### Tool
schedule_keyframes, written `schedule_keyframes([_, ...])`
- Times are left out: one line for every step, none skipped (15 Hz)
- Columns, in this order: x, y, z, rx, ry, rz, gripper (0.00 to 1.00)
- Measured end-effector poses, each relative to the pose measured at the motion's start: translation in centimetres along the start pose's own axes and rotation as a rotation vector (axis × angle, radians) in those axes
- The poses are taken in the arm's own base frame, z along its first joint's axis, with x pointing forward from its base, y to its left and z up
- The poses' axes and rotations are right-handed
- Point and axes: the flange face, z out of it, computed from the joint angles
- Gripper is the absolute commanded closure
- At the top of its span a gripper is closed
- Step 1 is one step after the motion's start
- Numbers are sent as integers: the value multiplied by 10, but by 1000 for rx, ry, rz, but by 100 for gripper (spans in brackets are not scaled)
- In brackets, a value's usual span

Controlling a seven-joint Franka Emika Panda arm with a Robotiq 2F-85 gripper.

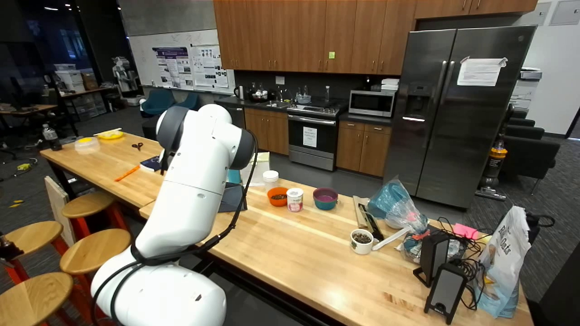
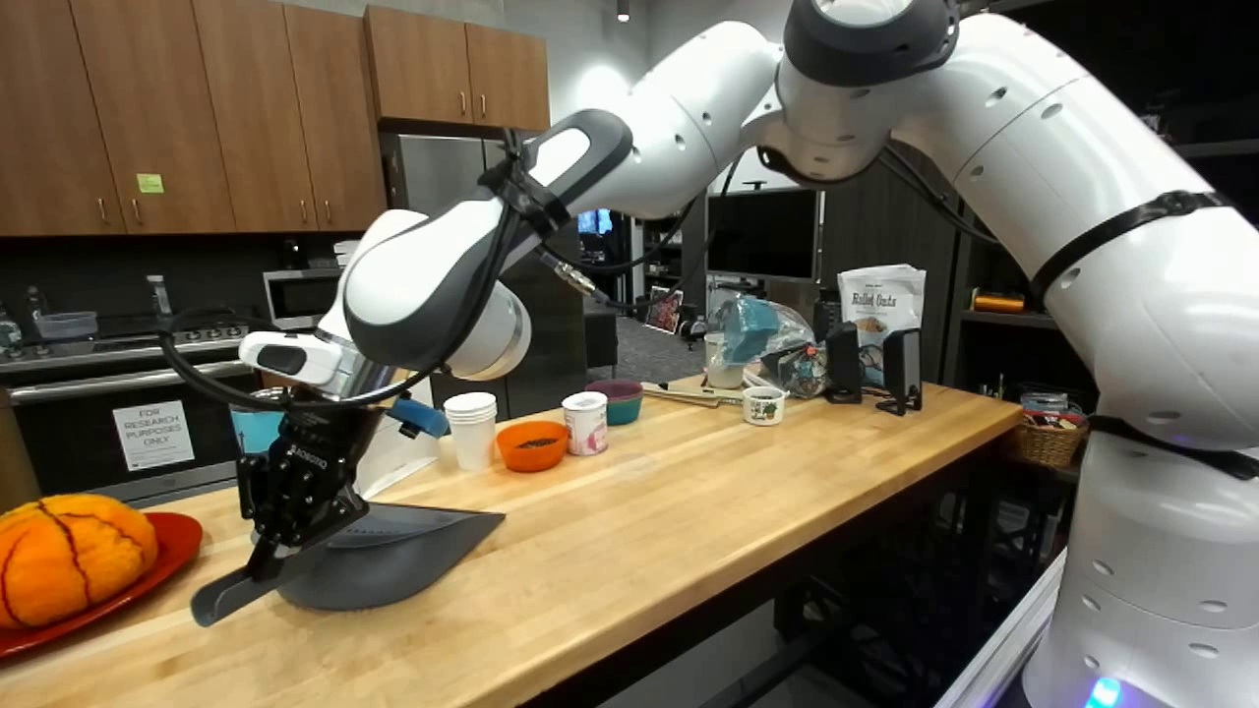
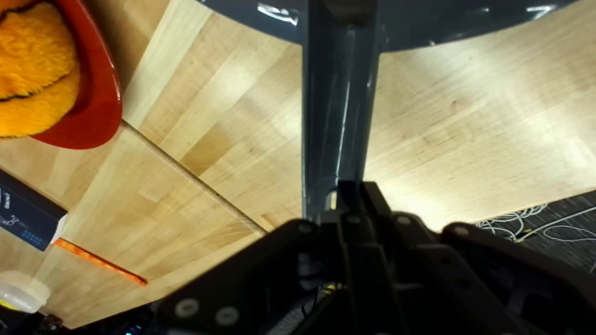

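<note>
A dark grey dustpan point(image 2: 389, 570) lies on the wooden table, its handle pointing away from the pan. My gripper point(image 2: 264, 562) is tilted down at that handle, jaws closed. In the wrist view the gripper point(image 3: 359, 194) has its black fingers pinched on one edge of the dustpan's handle point(image 3: 337, 116). Close by, an orange plush pumpkin point(image 2: 79, 556) sits on a red plate point(image 2: 185, 543), at the left of the wrist view too. In an exterior view part of the dustpan point(image 1: 232, 199) shows beside the arm, which hides the gripper there.
White stacked cups point(image 2: 472, 433), an orange bowl point(image 2: 532, 454), a white can point(image 2: 586, 425) and a two-tone bowl point(image 2: 620, 405) stand along the table. Speakers point(image 1: 446, 287), cables and an oats bag point(image 1: 503, 262) crowd one end. A dark book point(image 3: 28, 211) and an orange strip point(image 3: 100, 263) lie past the table seam.
</note>
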Motion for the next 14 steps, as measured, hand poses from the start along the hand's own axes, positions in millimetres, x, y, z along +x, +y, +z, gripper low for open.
schedule_keyframes([0,0,0,-3,0,0,59])
schedule_keyframes([0,1,-1,-7,0,0,53])
schedule_keyframes([0,1,-1,-10,0,0,46])
schedule_keyframes([0,1,-1,-13,0,0,39])
schedule_keyframes([0,2,-1,-14,0,0,33])
schedule_keyframes([0,2,-1,-15,0,-1,25])
schedule_keyframes([0,2,-1,-15,0,-1,19])
schedule_keyframes([0,2,-1,-15,0,-1,12])
schedule_keyframes([0,2,-1,-13,-2,-1,5])
schedule_keyframes([-1,1,0,-11,-5,-1,1])
schedule_keyframes([-3,1,1,-8,-8,-1,0])
schedule_keyframes([-4,2,2,-5,-13,-2,0])
schedule_keyframes([-5,2,3,0,-18,-5,0])
schedule_keyframes([-6,2,3,5,-22,-10,0])
